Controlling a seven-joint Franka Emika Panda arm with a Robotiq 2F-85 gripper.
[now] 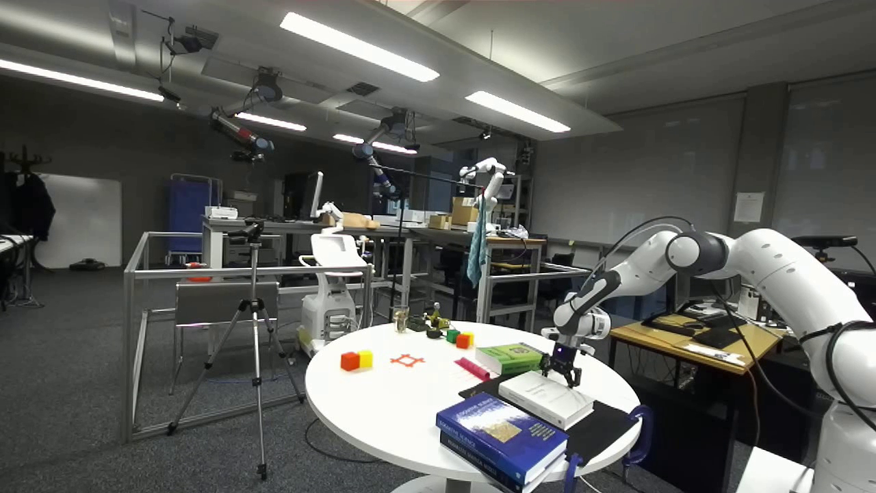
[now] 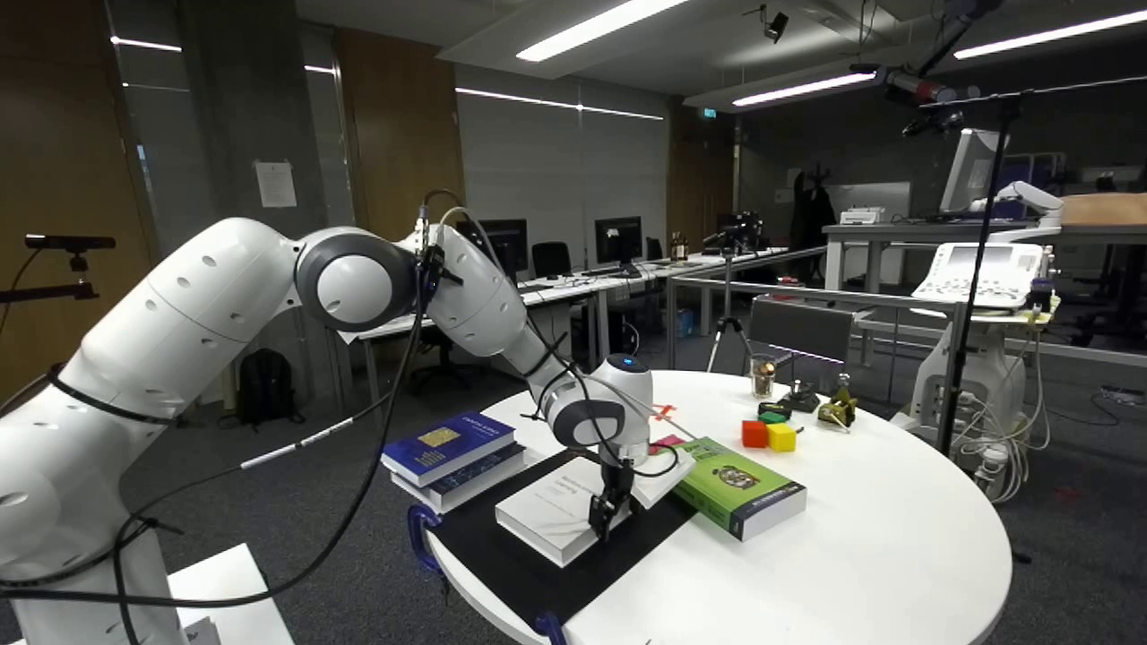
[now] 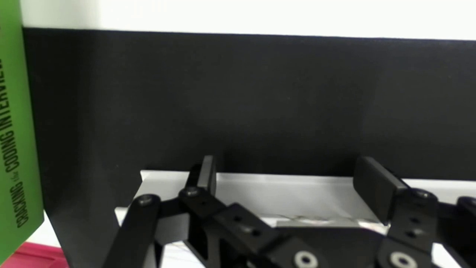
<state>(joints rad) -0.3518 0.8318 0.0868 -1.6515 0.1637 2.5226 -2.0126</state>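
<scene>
The white book point(image 2: 548, 506) is lying flat on the black mat point(image 3: 238, 96), not gripped or lifted yet imo. The gripper point(image 3: 286, 174) is spread wide at its edge, holding nothing. The green book point(image 2: 739, 484) and blue books point(image 2: 448, 448) flank it.

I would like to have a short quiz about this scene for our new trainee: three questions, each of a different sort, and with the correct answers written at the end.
1. Multiple choice. On what does the white book lie?
a) the blue book
b) the black mat
c) a yellow cube

2. True or false. In the wrist view, the gripper has its two fingers apart.

3. Fill the gap. In the wrist view, the lettering on the green book reads "CRACKING the ____ INTERVIEW".

Key:
1. b
2. True
3. CODING
</scene>
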